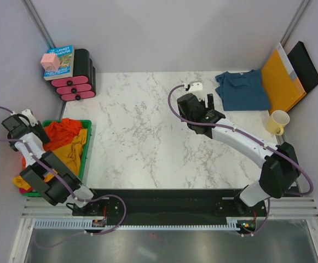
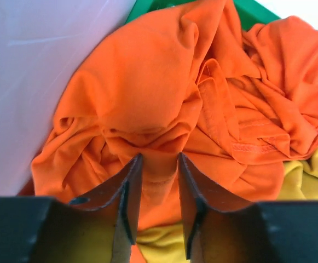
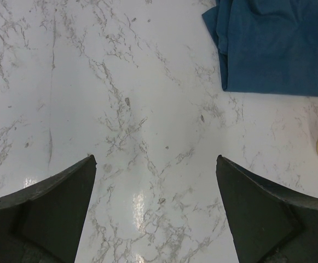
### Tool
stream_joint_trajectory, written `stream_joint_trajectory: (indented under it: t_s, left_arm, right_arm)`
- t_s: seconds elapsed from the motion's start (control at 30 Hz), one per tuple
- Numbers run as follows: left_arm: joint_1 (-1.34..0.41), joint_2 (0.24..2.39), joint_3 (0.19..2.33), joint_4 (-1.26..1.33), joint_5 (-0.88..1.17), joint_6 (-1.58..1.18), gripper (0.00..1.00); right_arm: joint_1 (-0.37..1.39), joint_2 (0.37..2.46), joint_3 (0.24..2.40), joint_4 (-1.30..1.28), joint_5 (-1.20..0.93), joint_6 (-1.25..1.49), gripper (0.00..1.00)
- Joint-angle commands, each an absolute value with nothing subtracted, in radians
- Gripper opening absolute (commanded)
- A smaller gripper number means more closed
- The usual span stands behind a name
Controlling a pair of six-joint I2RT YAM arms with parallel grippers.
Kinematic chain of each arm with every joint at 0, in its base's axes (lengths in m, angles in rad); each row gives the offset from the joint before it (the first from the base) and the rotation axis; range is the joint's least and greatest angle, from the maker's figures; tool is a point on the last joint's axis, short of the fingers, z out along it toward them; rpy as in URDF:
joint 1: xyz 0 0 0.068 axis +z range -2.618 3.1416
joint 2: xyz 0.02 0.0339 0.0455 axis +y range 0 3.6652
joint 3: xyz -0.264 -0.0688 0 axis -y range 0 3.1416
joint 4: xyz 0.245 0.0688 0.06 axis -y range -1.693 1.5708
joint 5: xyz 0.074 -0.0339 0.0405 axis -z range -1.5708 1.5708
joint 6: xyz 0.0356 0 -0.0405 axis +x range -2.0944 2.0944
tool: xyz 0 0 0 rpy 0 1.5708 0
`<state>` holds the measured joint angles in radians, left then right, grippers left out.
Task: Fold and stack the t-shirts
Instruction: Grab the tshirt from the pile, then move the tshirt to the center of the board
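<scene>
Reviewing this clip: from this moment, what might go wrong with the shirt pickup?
1. The left pincer grips a bunched fold of the orange shirt, which is heaped together with a yellow garment in the green bin; lifting may drag the yellow one out too.
2. The open right pincer hangs above the table near the blue shirt, and a mug stands just beside that shirt; reaching there might knock the mug.

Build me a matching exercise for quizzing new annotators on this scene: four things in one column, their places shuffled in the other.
1. orange t-shirt
2. blue t-shirt
3. yellow mug
4. pink cube

A. on top of the book
B. spread on the table, far right
C. in the green bin
D. right table edge, near the envelope

Pairs: 1-C, 2-B, 3-D, 4-A
</scene>
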<state>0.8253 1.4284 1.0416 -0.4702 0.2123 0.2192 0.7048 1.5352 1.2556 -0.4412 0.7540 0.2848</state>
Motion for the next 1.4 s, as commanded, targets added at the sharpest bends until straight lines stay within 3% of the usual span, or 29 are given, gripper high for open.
stream_joint_trajectory:
  t_s: [0.0, 0.13, 0.27, 0.47, 0.57, 0.97, 1.1, 1.2, 1.37]
  left_arm:
    - [0.821, 1.457, 1.034, -0.403, 0.19, 0.27, 0.36]
    - [0.821, 1.493, 1.049, -0.4, 0.183, 0.278, 0.31]
    - [0.819, 1.485, 1.055, -0.4, 0.189, 0.272, 0.02]
    - [0.775, 1.344, 1.104, -0.472, 0.291, 0.241, 0.02]
    - [0.68, 1.278, 1.245, -0.579, 0.353, 0.204, 0.02]
    - [0.14, 1.471, 2.177, -0.942, 0.445, 0.031, 0.02]
    - [-0.191, 1.476, 2.229, -0.959, 0.355, 0.156, 0.02]
    - [-0.341, 1.486, 2.229, -0.971, 0.321, 0.228, 0.02]
    - [-0.428, 1.554, 2.217, -0.974, 0.278, 0.242, 0.02]
  right_arm:
    - [0.704, 1.539, 1.282, -0.446, 0.762, 0.298, 0.98]
    - [0.704, 1.542, 1.282, -0.446, 0.767, 0.302, 0.98]
    - [0.704, 1.545, 1.275, -0.449, 0.775, 0.31, 0.98]
    - [0.704, 1.546, 1.273, -0.449, 0.772, 0.324, 0.98]
    - [0.704, 1.551, 1.287, -0.446, 0.773, 0.331, 0.98]
    - [0.704, 1.531, 1.33, -0.448, 0.772, 0.356, 0.98]
    - [0.704, 1.499, 1.313, -0.448, 0.787, 0.359, 0.98]
    - [0.704, 1.47, 1.287, -0.449, 0.79, 0.365, 0.98]
    - [0.704, 1.421, 1.246, -0.459, 0.79, 0.388, 0.98]
